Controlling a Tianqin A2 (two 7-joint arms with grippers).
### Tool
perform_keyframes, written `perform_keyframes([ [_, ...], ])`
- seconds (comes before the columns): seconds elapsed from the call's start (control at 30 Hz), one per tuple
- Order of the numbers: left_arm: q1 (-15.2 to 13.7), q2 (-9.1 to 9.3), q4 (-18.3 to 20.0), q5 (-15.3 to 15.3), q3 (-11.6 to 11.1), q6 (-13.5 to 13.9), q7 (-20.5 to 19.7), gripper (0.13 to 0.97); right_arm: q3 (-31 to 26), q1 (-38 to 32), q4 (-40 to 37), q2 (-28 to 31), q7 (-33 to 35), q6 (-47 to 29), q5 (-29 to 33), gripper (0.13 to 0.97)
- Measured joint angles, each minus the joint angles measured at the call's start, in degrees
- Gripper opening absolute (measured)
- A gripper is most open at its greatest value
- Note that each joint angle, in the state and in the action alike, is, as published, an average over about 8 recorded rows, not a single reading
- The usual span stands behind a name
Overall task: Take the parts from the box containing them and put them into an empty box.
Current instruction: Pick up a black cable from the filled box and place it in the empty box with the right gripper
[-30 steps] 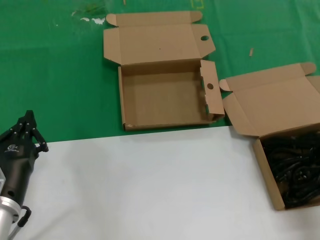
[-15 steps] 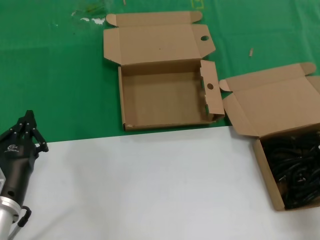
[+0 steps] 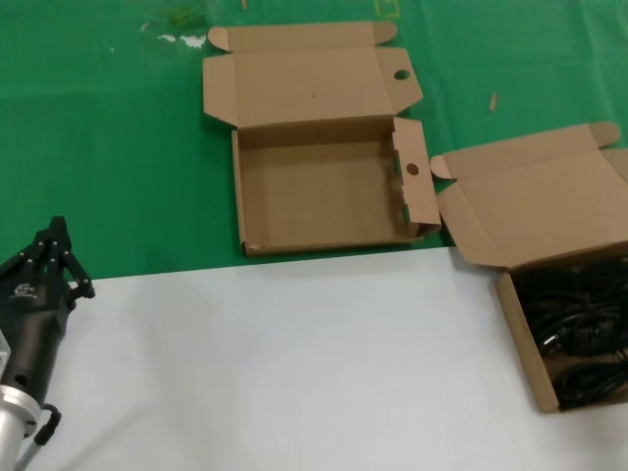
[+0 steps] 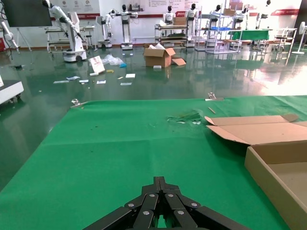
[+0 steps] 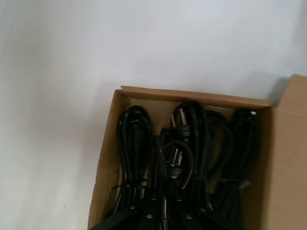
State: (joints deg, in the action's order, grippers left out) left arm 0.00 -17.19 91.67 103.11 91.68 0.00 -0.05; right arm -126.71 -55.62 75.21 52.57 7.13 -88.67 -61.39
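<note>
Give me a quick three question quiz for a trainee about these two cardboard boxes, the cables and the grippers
1. True or false: the empty box lies on the green mat.
2. Which box has a round hole in its lid? A) the empty box B) the box of black cables
3. Fill in: the left gripper sits near the edge between the green mat and the ____ surface.

Key:
1. True.
2. A.
3. White. The black cables lie below the right gripper, seen in the right wrist view.
</note>
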Motion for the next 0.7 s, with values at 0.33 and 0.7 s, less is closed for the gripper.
perform_keyframes([
  [0.33, 0.0, 0.00, 0.0, 0.0, 0.0, 0.0, 0.0, 0.140, -7.6, -9.7, 7.2, 3.3, -7.6, -1.1, -5.3, 0.147],
  [0.7, 0.0, 0.00, 0.0, 0.0, 0.0, 0.0, 0.0, 0.140, -13.2, -22.6, 9.3, -3.1, -14.2, -1.2, -7.9, 0.147],
])
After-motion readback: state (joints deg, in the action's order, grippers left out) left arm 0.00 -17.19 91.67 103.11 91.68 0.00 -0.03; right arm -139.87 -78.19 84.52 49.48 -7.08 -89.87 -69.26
